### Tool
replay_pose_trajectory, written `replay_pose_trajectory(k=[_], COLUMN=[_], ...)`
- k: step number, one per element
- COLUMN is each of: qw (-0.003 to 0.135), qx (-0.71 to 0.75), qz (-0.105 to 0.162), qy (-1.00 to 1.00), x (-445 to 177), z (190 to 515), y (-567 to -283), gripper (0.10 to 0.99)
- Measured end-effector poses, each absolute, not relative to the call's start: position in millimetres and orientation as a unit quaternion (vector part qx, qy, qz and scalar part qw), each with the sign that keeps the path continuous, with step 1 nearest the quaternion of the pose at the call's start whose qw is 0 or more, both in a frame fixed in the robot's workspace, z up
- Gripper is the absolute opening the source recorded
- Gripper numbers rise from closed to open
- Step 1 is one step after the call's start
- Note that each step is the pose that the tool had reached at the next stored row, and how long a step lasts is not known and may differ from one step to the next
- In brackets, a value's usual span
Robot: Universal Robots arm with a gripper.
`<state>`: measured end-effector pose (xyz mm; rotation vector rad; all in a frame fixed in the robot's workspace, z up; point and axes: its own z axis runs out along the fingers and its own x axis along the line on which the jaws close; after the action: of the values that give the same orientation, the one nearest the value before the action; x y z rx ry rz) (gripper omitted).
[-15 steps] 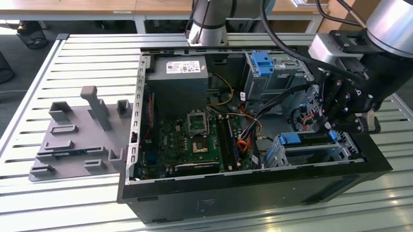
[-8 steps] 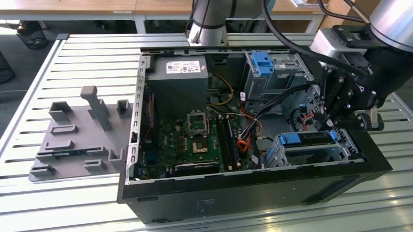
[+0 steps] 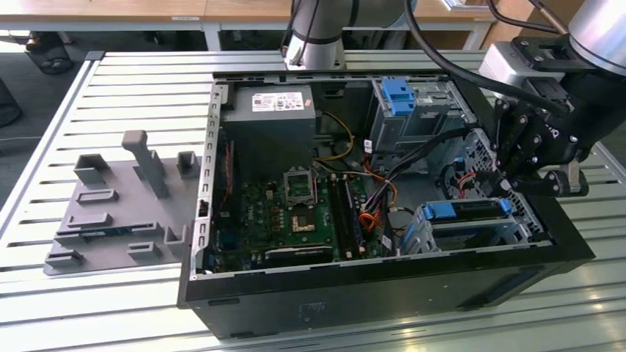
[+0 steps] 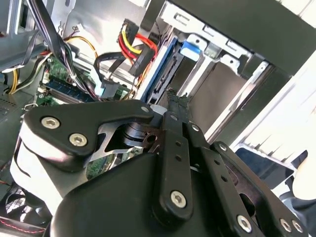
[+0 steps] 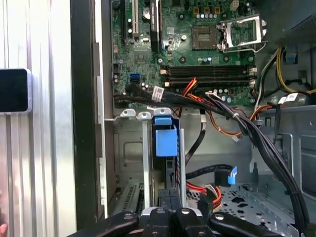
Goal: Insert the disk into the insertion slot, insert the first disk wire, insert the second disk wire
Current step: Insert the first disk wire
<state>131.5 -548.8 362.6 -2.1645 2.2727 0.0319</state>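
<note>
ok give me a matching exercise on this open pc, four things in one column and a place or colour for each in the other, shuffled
Things
1. disk
2. motherboard
3. grey fixture
4. gripper

Place or colour
A. on the slatted table, outside the computer case
B. hanging close over the insertion slot
C. green
D. seated in that slot

Pairs: 1-D, 2-C, 3-A, 4-B
</note>
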Motion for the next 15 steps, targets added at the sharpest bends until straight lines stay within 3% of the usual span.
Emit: replay_pose_trajectory(k=[15], qw=[-0.001], qx=[-0.687], qz=[0.008], qy=[0.727], x=[138.2], z=[361.8], y=[-536.6], gripper=[0.122])
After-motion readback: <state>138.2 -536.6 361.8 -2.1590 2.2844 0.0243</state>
